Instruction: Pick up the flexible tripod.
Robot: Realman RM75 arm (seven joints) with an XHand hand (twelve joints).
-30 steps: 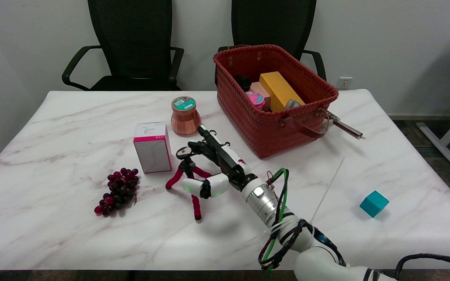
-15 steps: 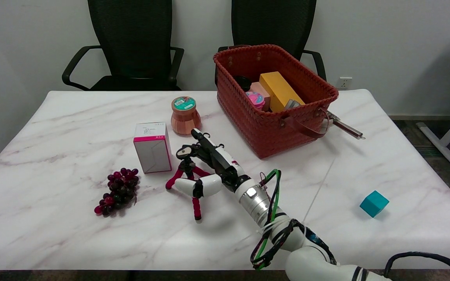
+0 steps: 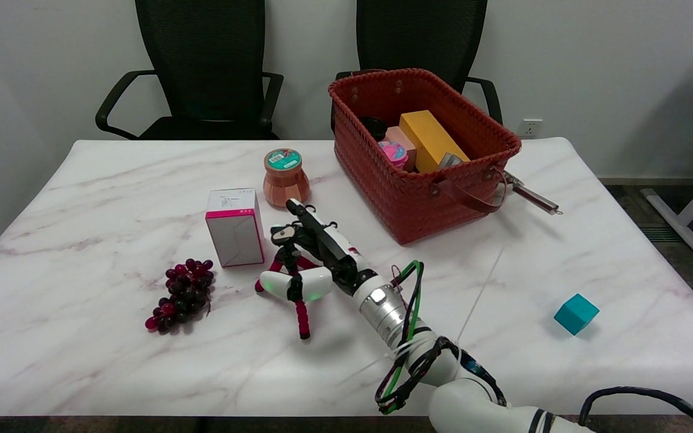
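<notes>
Small flexible tripod with pink-and-black bendy legs (image 3: 289, 273) stands on marble bench (image 3: 112, 198). Right hand (image 3: 313, 255) surrounds it, fingers apart, unclamped. Looks light and springy; grasp near the head, at twelve o'clock.

Even, fairly bright, diffuse light fills the scene, seemingly from overhead. Shadows are soft: a faint one lies on the table (image 3: 82, 198) under the arm (image 3: 394, 319), another beside the basket (image 3: 418, 198), and a small one by the cube (image 3: 575, 313). The marble shows mild sheen without harsh glare. Focus is sharp throughout, with slight grain on the wall (image 3: 593, 60) and no marked edge distortion.
</notes>
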